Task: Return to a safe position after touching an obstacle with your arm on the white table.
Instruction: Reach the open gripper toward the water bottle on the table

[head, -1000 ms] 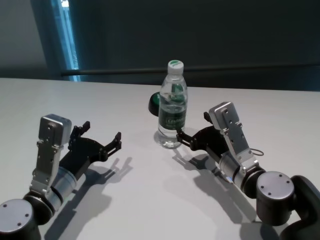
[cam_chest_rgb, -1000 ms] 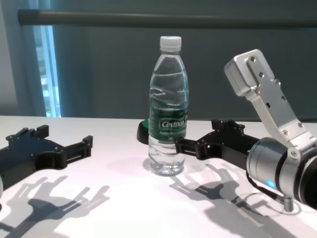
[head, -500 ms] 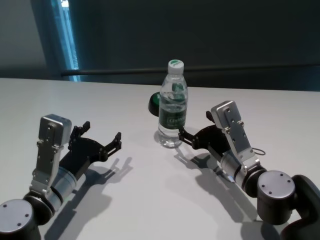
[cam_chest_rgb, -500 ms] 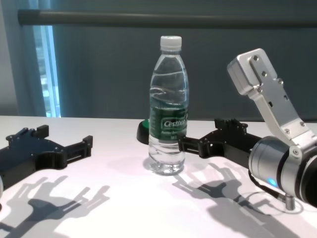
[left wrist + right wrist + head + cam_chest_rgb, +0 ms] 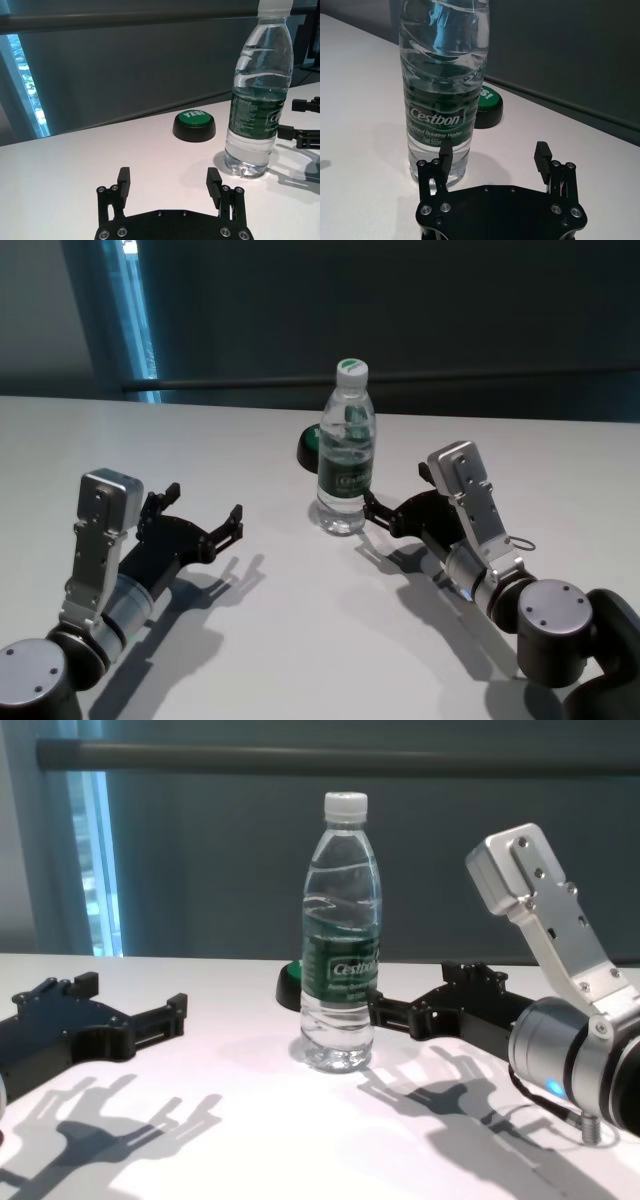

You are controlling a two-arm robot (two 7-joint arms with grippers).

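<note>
White table runs back to a dark wall. I see the bottle upright mid-table, cap on. Right gripper sits just beside its base, fingers spread wide, holding nothing; whether 1 tip touches it I can't tell. Left gripper rests well apart, fingers also wide. My right wrist view reads the label: "Cestbon", "Drinking Water". Left wrist view alone shows "YES!" on the green button behind the bottle.

Dark wall, bright window strip at left.
</note>
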